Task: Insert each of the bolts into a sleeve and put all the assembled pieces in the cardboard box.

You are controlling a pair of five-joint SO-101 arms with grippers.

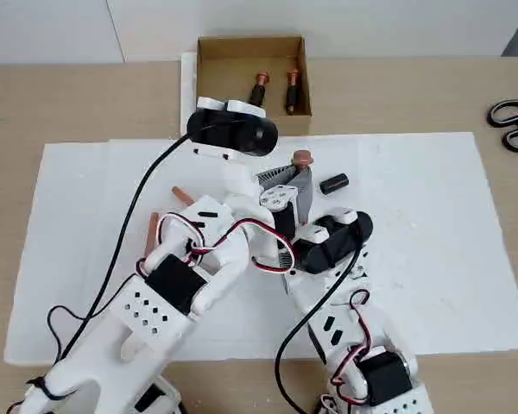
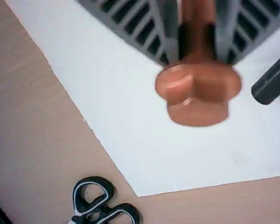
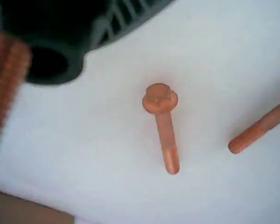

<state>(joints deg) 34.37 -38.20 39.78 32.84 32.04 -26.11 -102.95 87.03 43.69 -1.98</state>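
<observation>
— Near the middle of the white sheet [image 1: 432,259], we have the left gripper [image 2: 197,46] clamped on a bolt [image 2: 198,95], head outward. Why?
— So its threaded end meets the sleeve [image 3: 46,63]. Our right gripper [image 3: 65,32] seems to pinch that tight, bore facing the threads just beside it.
— And the rest?
— Two loose bolts [image 3: 161,126] lie in the sheet's left half, and a spare sleeve [image 1: 333,183] lies just right of the grippers. We judge they wait their turn.
— The cardboard box [image 1: 209,65]?
— Beyond the sheet's far edge, with two assembled pieces [image 1: 259,86] already inside. We deliver there once this pair joins.
</observation>
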